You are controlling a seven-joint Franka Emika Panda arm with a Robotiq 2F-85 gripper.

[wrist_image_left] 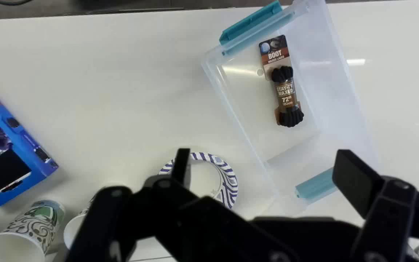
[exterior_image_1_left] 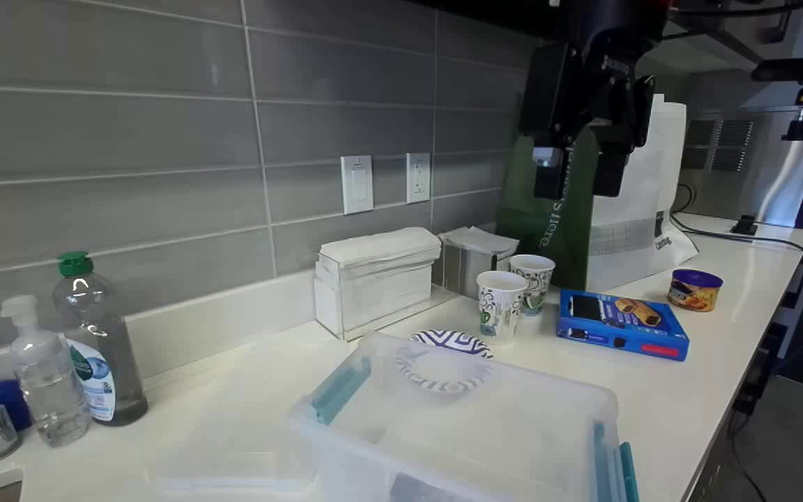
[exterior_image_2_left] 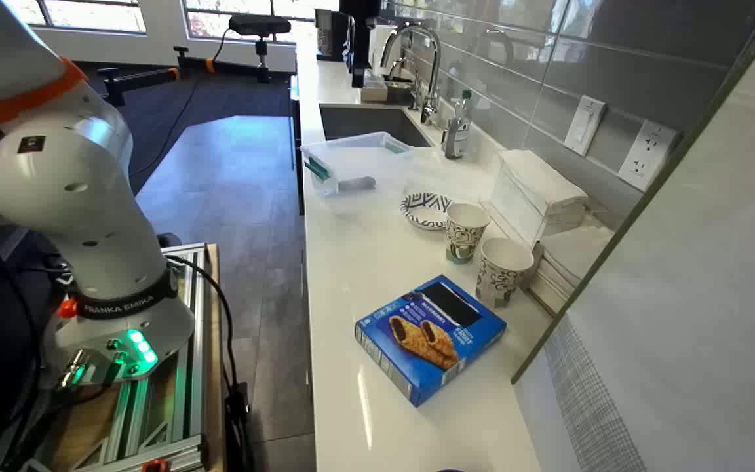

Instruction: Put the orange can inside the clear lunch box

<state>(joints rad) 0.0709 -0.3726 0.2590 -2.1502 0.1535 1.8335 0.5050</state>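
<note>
The gripper hangs high up, spread wide, with nothing in it. Down below, in the wrist view, is the clear lunch box. It has no lid on, and a pack of boot laces lies inside. A patterned bowl sits near it, on the outside.

Farther out come two paper cups, then a flat blue box. Past that, the orange can stands on the worktop, purple top up.

So the job looks hardly begun: the can is not in the lunch box. What is left, I think, is to go to the can, pinch it, lift it, bring it over, set it inside and let go.

The can is close to the front edge of the worktop, so a bump might knock it off. The blue box is just beside it, and a big bag stands near too. The best room to move looks to be along the front. The lunch box has walls, so the can should go over them high. The floor beside the laces looks big enough.
</note>
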